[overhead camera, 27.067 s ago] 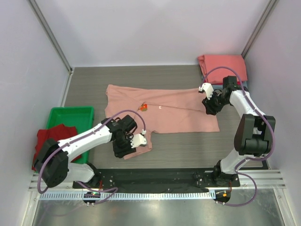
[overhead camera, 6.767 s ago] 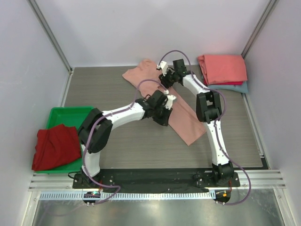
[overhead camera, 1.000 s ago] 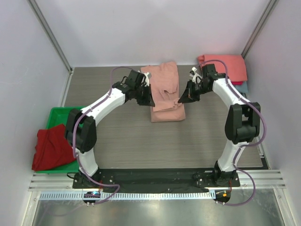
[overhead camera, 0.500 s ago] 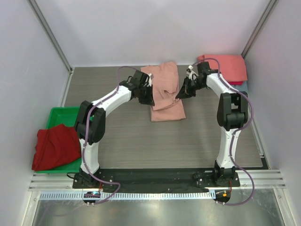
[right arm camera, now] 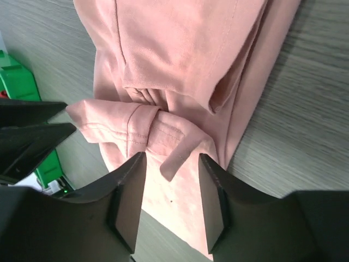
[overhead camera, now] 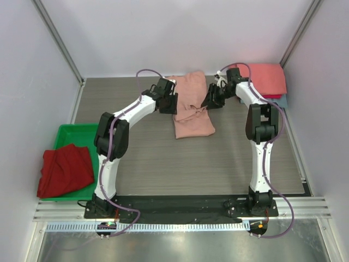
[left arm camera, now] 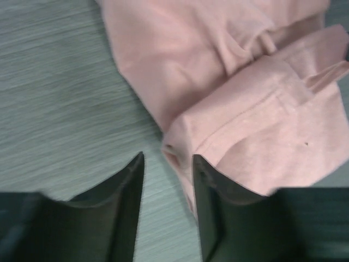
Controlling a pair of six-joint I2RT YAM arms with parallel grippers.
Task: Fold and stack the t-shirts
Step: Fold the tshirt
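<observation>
Table: grey wood-grain, with work laid out in three zones.

Dusty-pink tee: lies at the far centre of the table between the two arms, doubled into a narrow upright block. The upper half is thicker, with layers overlapping. Judged: this placement keeps it within reach of both arms, so each can work one long edge. The fold looks nearly complete, though a sleeve flap sticks out loose on the right side.

Coral-red tee: folded and sitting on the blue-grey tee in the far right corner. Judged: this is the stack, kept well apart from the folding zone so that it is not disturbed.

Dark red tee: crumpled, half in the green tray at the left and spilling over its left rim. Judged: not yet folded.

Left gripper: at the pink tee's left edge. In the wrist view its jaws stand apart. The corner of the folded hem pokes into the gap, with bare table beside it. Nothing is clamped.

Right gripper: at the tee's right edge. In the wrist view its jaws are likewise apart, straddling the loose flap. The flap may brush one finger, but the angle is too poor to be sure. No grip on the cloth.
</observation>
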